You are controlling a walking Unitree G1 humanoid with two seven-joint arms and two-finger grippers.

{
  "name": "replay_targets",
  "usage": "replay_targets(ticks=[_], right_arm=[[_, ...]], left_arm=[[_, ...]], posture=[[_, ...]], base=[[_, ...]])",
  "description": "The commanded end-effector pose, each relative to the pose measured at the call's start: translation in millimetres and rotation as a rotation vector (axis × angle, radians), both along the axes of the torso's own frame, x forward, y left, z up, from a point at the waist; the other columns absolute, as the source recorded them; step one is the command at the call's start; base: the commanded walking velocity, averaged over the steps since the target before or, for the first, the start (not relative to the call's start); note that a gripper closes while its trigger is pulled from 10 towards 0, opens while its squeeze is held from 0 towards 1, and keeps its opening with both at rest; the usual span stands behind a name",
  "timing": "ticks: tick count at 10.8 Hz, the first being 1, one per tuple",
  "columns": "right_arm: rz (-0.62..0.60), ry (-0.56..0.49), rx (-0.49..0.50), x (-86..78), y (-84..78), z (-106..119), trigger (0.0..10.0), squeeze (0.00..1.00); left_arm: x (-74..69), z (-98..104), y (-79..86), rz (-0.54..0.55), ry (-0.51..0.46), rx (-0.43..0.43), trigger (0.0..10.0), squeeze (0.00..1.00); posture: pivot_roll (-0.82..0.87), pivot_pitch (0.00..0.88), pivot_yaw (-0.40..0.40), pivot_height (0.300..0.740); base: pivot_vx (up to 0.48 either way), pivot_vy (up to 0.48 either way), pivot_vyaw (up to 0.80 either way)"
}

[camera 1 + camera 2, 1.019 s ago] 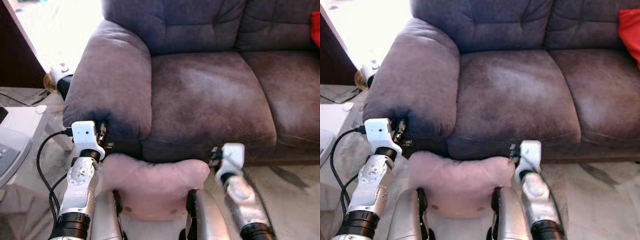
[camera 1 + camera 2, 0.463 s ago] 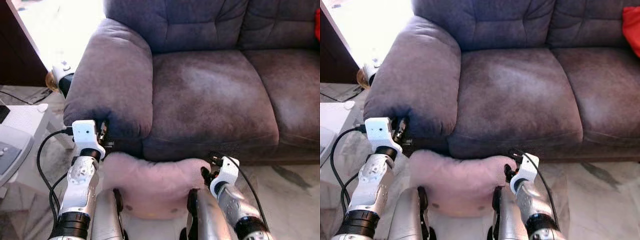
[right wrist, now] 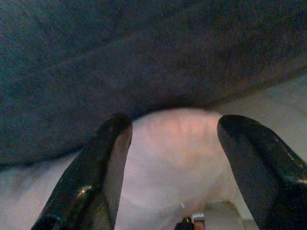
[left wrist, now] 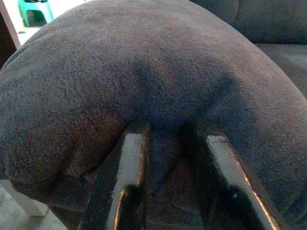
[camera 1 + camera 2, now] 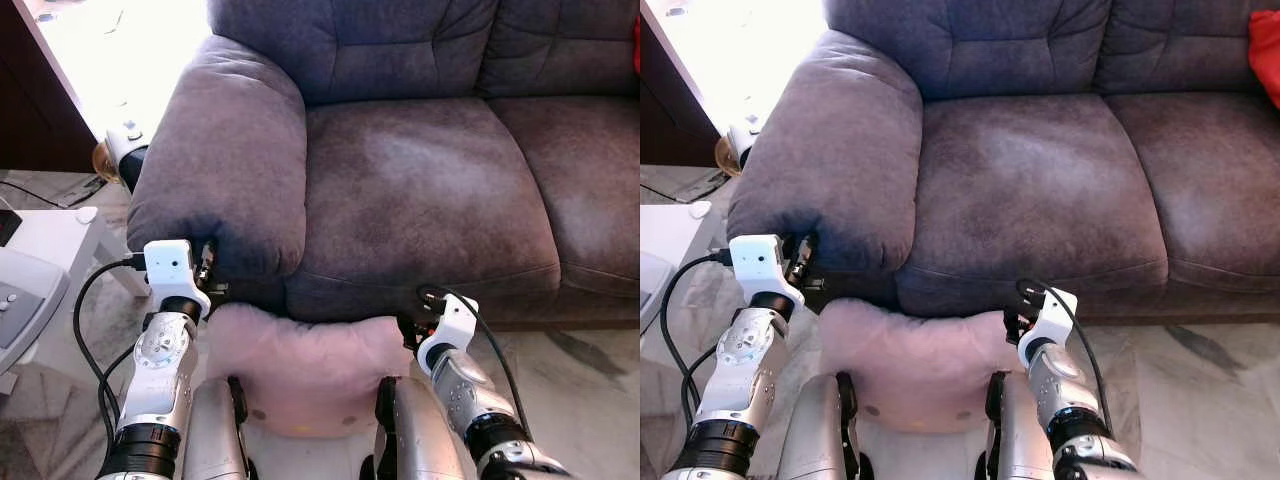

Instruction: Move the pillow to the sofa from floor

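Sofa [image 5: 420,190]: grey-purple, spans the far part of the scene; big padded armrest [image 5: 225,160] on the left, two seat cushions to its right.

Floor [image 5: 1200,400]: pale marbled tile, near side.

Pillow [image 5: 305,365]: pink, soft, lies on the floor against the sofa's front base, just below the seat edge and the near end of the armrest. Robot's two legs stand right at its near edge. Not on the sofa.

White tabletop [image 5: 45,235]: far left, a black cable hanging beside it.

Left arm: silver, raised on the left. Left claw [image 4: 175,167] is pushed up against the near face of the armrest, just above the pillow's left corner; fingers [image 4: 127,172] apart with only armrest fabric between them, holding nothing.

Right arm: on the right, wrist angled inward. Right claw [image 3: 175,163] sits at the pillow's right end, beneath the seat front. Fingers [image 3: 100,167] spread wide, pillow's pink corner showing between them; not clamped on it.

Red cushion [image 5: 1268,50]: far right edge, on the sofa.
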State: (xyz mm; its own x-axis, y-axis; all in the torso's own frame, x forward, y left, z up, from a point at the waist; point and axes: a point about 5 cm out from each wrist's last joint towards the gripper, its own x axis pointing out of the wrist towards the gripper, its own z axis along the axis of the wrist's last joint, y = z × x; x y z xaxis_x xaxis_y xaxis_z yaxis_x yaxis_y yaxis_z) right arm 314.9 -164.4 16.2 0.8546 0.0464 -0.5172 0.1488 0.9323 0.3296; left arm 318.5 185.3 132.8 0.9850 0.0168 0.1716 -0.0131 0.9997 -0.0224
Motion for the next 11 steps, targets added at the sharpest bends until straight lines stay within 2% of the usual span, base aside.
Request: replay_targets(ticks=[1, 4, 5, 6, 7, 9, 11], right_arm=[[0.000, 0.034, -0.022, -3.2, -1.9, -5.2, 10.0, 0.00], [-0.016, 0.001, -0.032, 6.0, -9.1, 4.1, 10.0, 0.00], [-0.050, -0.058, -0.016, 13.2, -14.0, 14.1, 10.0, 0.00], [-0.036, -0.093, -0.026, 16.8, -14.2, 19.5, 10.0, 0.00], [0.006, -0.068, -0.069, 16.1, -12.1, 17.4, 10.0, 0.00], [0.009, 0.027, -0.092, 4.5, -11.2, 1.6, 10.0, 0.00], [0.009, 0.025, -0.079, 4.5, -7.4, 1.1, 10.0, 0.00]], left_arm=[[-3.0, -5.4, -1.1, -0.008, 0.025, 0.001, 10.0, 0.00], [-5.9, 4.9, -1.0, -0.028, -0.009, 0.001, 10.0, 0.00], [-2.9, 12.4, 6.9, -0.010, -0.052, -0.011, 10.0, 0.00], [-1.9, 18.3, 11.2, 0.005, -0.070, 0.001, 10.0, 0.00], [-0.7, 24.4, 13.4, 0.015, -0.083, 0.009, 10.0, 0.00], [-5.4, 25.4, 7.4, 0.011, -0.087, -0.006, 10.0, 0.00], [-3.4, 14.9, 6.0, 0.024, -0.022, 0.010, 10.0, 0.00]], posture=[[0.14, 0.218, -0.006, 0.523], [0.16, 0.286, -0.015, 0.523], [0.16, 0.304, -0.018, 0.523], [0.15, 0.322, -0.019, 0.523], [0.15, 0.334, -0.019, 0.523], [0.16, 0.384, -0.029, 0.523], [0.15, 0.412, -0.034, 0.523]], base=[[0.000, 0.000, 0.00], [0.000, 0.000, 0.00], [0.000, 0.000, 0.00], [0.000, 0.000, 0.00], [0.000, 0.000, 0.00], [0.000, 0.000, 0.00], [0.000, 0.000, 0.00]])
